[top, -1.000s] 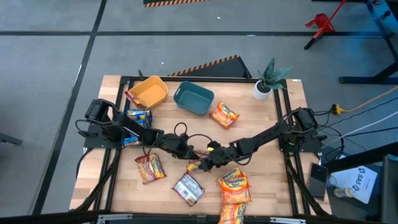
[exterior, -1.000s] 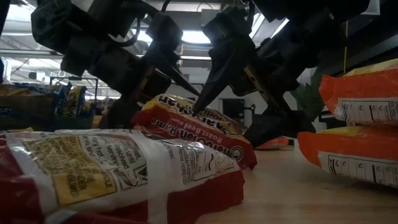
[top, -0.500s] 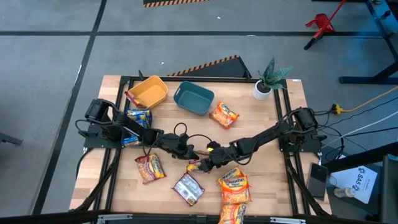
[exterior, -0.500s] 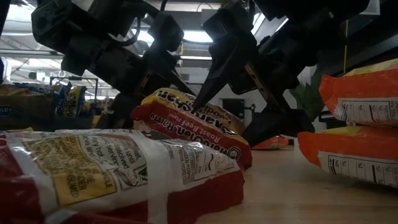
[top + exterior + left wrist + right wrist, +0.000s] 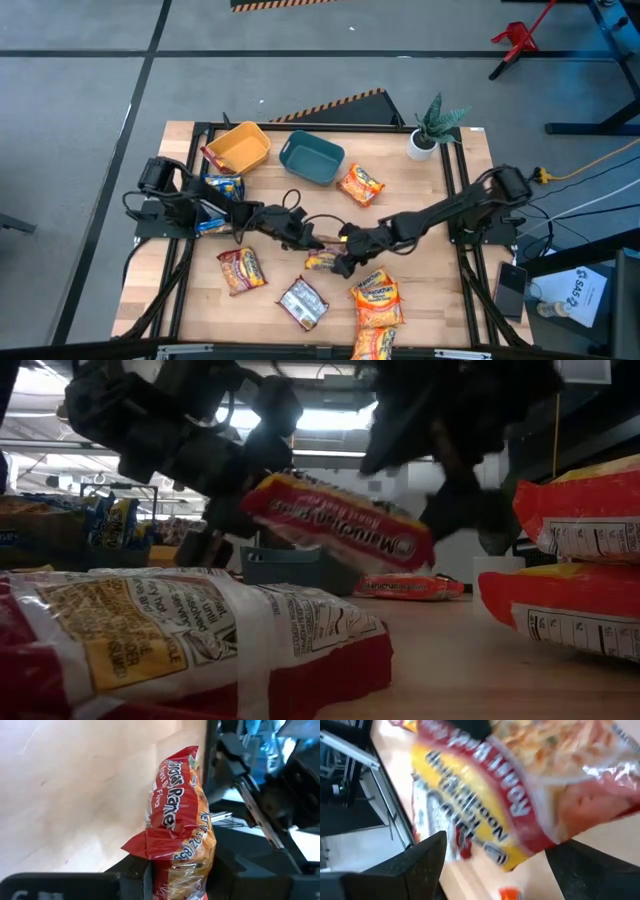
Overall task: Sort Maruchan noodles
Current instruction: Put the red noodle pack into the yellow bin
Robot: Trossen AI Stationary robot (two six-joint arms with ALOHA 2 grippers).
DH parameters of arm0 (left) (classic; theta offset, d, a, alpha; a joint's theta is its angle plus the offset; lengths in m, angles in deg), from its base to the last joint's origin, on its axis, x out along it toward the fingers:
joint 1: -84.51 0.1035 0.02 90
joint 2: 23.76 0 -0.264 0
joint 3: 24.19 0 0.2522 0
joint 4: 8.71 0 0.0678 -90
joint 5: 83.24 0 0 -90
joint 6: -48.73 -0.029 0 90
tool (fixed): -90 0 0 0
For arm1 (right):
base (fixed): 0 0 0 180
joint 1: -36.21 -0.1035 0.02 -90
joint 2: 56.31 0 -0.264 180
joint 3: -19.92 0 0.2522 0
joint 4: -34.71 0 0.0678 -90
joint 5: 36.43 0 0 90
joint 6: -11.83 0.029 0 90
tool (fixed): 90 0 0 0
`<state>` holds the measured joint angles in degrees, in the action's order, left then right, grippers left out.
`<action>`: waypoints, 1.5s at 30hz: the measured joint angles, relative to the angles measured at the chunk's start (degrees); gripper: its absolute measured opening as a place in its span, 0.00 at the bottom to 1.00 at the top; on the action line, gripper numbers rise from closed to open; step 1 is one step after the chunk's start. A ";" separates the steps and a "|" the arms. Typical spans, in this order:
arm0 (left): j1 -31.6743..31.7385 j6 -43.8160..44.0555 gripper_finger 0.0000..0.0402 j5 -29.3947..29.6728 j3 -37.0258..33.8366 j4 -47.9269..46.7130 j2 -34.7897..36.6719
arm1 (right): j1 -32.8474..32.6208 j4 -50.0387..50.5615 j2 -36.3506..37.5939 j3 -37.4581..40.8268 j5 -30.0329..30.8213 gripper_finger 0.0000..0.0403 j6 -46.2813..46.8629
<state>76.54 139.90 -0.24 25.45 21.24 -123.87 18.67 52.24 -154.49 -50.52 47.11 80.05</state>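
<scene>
The left gripper (image 5: 312, 249), near the middle of the table, is clamped on a red-maroon crinkly plastic ramen packet (image 5: 340, 522); the low view shows that packet lifted clear of the wooden table (image 5: 440, 225) and tilted. The right gripper (image 5: 347, 262) sits just beside it with its fingers spread wide and nothing between them. My reading: one packet has been picked up and is about to be carried to its place. The next move calls for lifting it over the neighbouring packets and swinging it toward the far edge, where a yellow plastic bin (image 5: 239, 147) and a teal plastic bin (image 5: 311, 158) stand side by side; which one suits this colour I cannot tell.

The right arm lies close across the path and should give way first. Orange packets (image 5: 376, 300) are stacked toward the near edge, another red-maroon packet (image 5: 240, 269) and a silver packet (image 5: 301, 302) lie near the near-left part, blue packets (image 5: 221, 188) near the left edge, one orange packet (image 5: 360, 184) beside the teal bin, and a small potted plant (image 5: 427, 127) stands at the far right corner
</scene>
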 joint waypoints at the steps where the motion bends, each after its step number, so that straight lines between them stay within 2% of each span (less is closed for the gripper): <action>1: 0.47 0.23 0.28 0.01 0.00 0.43 0.00 | 0.00 1.86 1.57 0.00 -0.06 0.78 -0.84; 8: 4.64 1.08 0.28 -1.15 -0.06 1.92 2.98 | -0.55 16.44 12.59 -0.09 1.91 0.78 -2.99; 15: 10.14 3.24 0.28 -1.37 0.05 0.18 13.08 | -2.83 28.76 19.61 -0.07 11.92 0.78 -2.25; 18: 13.67 2.14 0.28 -1.57 -0.03 -8.82 19.42 | -2.76 30.73 20.31 -0.06 14.48 0.78 -2.21; 24: 23.17 -2.65 0.28 1.92 -0.04 -28.18 32.10 | -2.69 31.28 20.25 0.02 19.63 0.78 -2.84; 27: 28.28 -3.65 0.28 3.03 -0.04 -35.81 36.83 | -2.69 32.45 20.25 0.02 21.91 0.78 -2.99; 35: 40.30 -6.19 0.28 3.31 0.56 -52.88 45.78 | -2.69 35.93 20.25 0.07 23.40 0.78 -4.36; 39: 44.41 -9.17 0.28 2.94 5.34 -63.03 47.31 | -2.15 38.03 20.25 0.11 24.41 0.78 -5.59; 45: 49.19 -15.63 0.28 5.00 19.15 -78.98 46.97 | -0.67 39.76 20.73 0.13 25.97 0.78 -9.17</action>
<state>125.72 124.27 4.76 44.60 -57.73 -76.90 17.99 92.00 -133.76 -50.39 73.08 70.87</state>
